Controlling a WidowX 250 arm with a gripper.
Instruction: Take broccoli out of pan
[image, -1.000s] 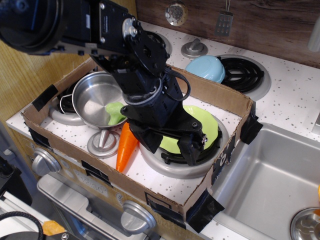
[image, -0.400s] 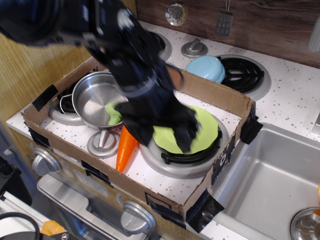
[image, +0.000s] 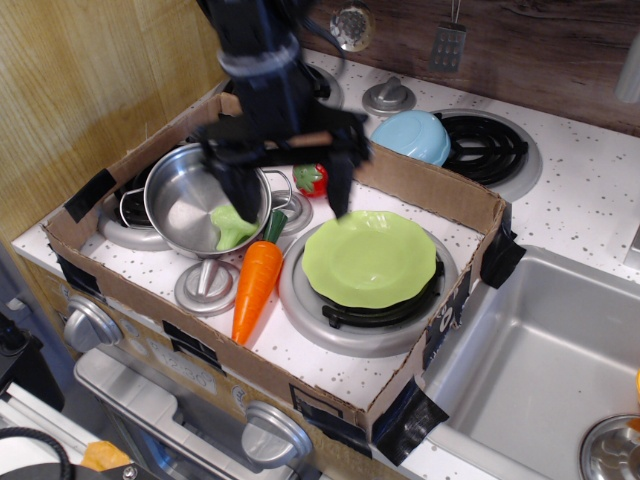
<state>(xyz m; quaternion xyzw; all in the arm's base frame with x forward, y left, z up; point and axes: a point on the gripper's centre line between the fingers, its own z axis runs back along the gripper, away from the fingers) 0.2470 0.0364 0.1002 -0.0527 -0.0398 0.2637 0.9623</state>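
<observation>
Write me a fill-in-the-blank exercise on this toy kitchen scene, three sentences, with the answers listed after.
1. The broccoli lies at the right edge of the shiny steel ____, wholly inside its rim.
2. The claw hangs open above the box, and it holds ____.
3. The carrot lies between the small steel lid and the burner that carries the lime-green ____.

Missing words: pan; nothing; plate

A round lime-green plate (image: 369, 259) sits mid-worktop beside a long orange plastic carrot (image: 252, 290). A light-blue bowl (image: 413, 135) lies upturned towards the back edge, and a small flat steel lid (image: 206, 287) near the front.
</observation>
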